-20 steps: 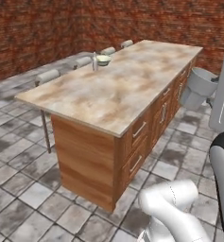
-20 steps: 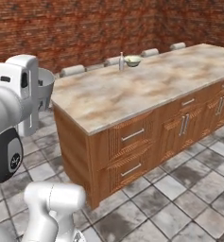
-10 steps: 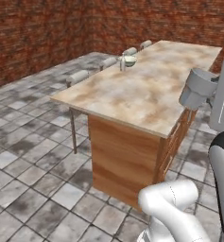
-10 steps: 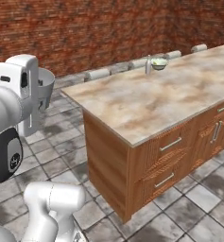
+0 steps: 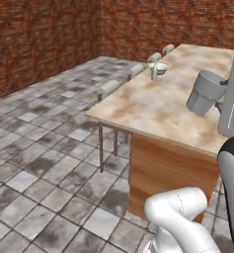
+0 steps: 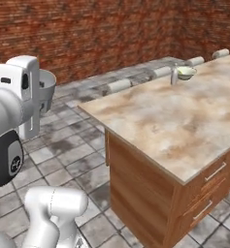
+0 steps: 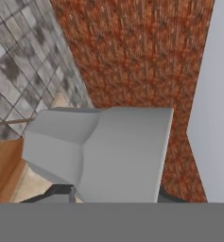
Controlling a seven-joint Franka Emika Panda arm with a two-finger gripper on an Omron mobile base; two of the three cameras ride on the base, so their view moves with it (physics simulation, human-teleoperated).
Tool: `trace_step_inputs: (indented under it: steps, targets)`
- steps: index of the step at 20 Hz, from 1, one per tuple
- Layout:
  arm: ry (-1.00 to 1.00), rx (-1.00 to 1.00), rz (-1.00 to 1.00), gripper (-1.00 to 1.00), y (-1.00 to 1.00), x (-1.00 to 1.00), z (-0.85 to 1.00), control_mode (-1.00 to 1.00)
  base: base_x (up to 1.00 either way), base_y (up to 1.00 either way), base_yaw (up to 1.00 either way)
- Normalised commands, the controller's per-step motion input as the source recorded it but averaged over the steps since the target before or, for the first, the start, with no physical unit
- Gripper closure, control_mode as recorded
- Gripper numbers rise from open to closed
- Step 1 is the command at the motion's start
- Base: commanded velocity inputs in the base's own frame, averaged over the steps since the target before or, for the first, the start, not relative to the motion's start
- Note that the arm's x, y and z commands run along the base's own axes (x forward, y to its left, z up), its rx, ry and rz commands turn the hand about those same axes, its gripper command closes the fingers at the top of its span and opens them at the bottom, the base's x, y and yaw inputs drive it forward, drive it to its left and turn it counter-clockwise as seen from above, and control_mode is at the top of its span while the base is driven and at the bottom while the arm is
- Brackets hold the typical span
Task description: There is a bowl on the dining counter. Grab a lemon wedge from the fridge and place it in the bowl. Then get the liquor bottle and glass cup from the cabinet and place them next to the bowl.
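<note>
Claw state?
> Closed on the cup, a grey one. Dark fingertips sit either side of it. Cup is up in the air beside the arm, over the counter's near end in the left base view.

Bowl?
> Bowl is on the counter's far edge, well away from the cup. A slim upright thing stands just beside it, too small to identify. Stools line that side.

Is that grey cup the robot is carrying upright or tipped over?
Tipped. The glass cup leans with its open mouth angled up and sideways in the left base view, held by the gripper, whose dark fingertips show beneath it in the hand view.
</note>
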Motion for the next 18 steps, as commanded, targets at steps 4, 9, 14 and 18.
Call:
trace_step_inputs:
  steps: [4,9,14,18]
  targets:
    - [0.00,0.00,0.00,1.00,0.00,0.00,0.00,1.00,0.57,0.87,-0.32]
    - [0.00,0.00,0.00,1.00,0.00,0.00,0.00,1.00,0.58,0.86,-0.37]
    - [0.00,0.00,0.00,1.00,0.00,0.00,0.00,1.00,0.53,0.92,-0.40]
    - [0.00,0.00,0.00,1.00,0.00,0.00,0.00,1.00,0.50,0.98,-0.45]
